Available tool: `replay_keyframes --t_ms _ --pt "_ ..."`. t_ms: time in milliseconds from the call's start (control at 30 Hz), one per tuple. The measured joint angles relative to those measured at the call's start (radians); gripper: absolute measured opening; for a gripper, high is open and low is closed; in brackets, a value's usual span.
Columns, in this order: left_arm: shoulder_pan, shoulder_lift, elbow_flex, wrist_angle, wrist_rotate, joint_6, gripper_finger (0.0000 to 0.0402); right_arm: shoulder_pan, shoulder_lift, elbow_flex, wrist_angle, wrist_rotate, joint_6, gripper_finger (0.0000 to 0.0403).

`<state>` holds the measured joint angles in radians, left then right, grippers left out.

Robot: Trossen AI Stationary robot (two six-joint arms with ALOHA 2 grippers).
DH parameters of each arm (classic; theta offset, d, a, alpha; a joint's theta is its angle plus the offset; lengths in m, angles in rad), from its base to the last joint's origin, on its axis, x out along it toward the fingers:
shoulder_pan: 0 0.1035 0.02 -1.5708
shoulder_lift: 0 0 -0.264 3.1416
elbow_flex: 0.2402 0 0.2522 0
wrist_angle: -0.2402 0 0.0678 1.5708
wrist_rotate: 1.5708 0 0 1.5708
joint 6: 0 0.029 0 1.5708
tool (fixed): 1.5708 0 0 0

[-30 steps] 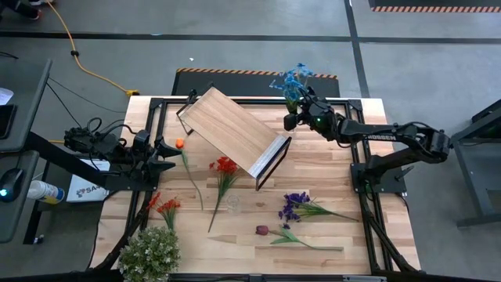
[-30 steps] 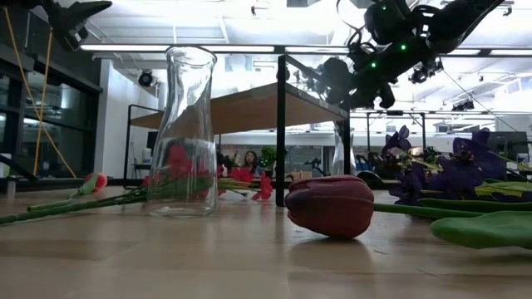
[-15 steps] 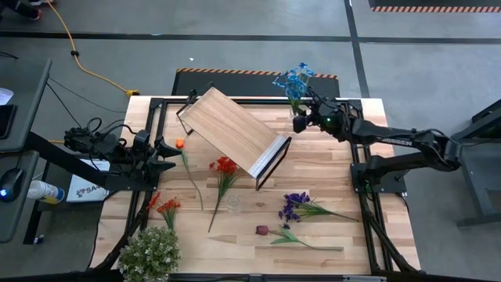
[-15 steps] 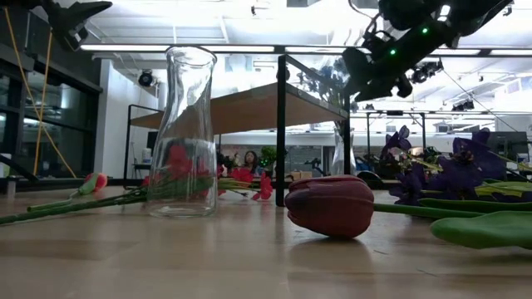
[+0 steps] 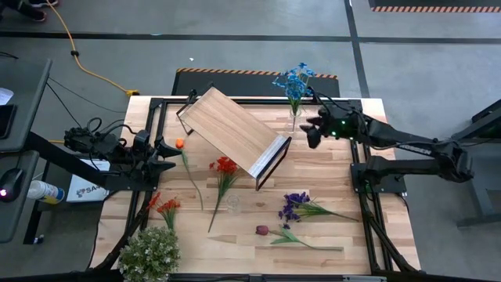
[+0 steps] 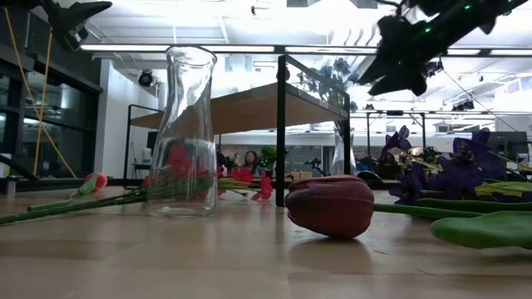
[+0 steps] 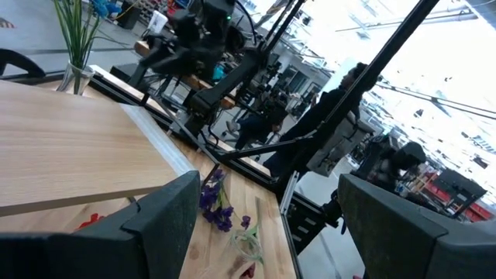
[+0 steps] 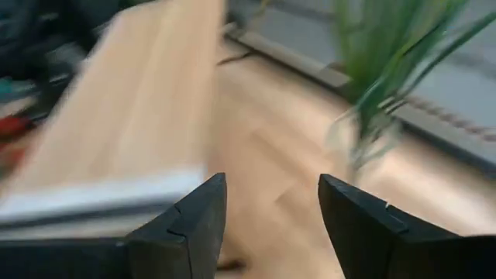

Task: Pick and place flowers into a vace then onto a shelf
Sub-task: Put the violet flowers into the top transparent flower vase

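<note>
Blue flowers [image 5: 294, 79] stand in a clear vase [image 5: 293, 119] at table's far edge, beside shelf [image 5: 232, 134]. Right gripper [image 5: 311, 133] just beside vase, fingers apart, empty. Left gripper [image 5: 174, 153] waits at left, fingers released.

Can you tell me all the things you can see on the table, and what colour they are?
shelf: one, light wood, table middle, far side
blue flowers: one bunch, in a clear vase at the far edge
empty vase: one, clear glass, table middle
red flower: one, lying beside the shelf
purple flowers: one bunch, lying right of the empty vase
maroon flower: one, near edge
orange flowers: one bunch, left side
orange bud: one, by the left gripper
leafy clump: one, pale green, near left corner
left gripper: open, left edge
right gripper: open, empty, beside the blue flowers
</note>
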<state>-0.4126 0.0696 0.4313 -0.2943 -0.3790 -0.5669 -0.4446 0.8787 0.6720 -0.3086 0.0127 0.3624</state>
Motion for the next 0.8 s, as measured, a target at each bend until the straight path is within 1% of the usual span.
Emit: replay_keyframes --t_ms 200,367,567,700,800 --pt "0.000 0.000 0.000 0.000 0.000 0.000 0.0337 0.000 -0.079 0.000 -0.105 -0.284 0.064 0.0195" --pt "0.000 0.000 0.000 0.000 0.000 0.000 0.0337 0.000 -0.122 0.000 -0.176 -0.450 0.125 0.0195" --pt "0.000 0.000 0.000 0.000 0.000 0.000 0.0337 0.000 -0.158 0.000 -0.278 -0.574 0.174 0.0195" --pt "0.000 0.000 0.000 0.000 0.000 -0.008 0.0337 0.010 -0.191 0.000 -0.346 -0.603 0.227 0.0195" --pt "0.000 0.000 0.000 0.000 0.000 -0.014 0.0337 0.049 -0.225 0.000 -0.374 -0.603 0.254 0.0195"
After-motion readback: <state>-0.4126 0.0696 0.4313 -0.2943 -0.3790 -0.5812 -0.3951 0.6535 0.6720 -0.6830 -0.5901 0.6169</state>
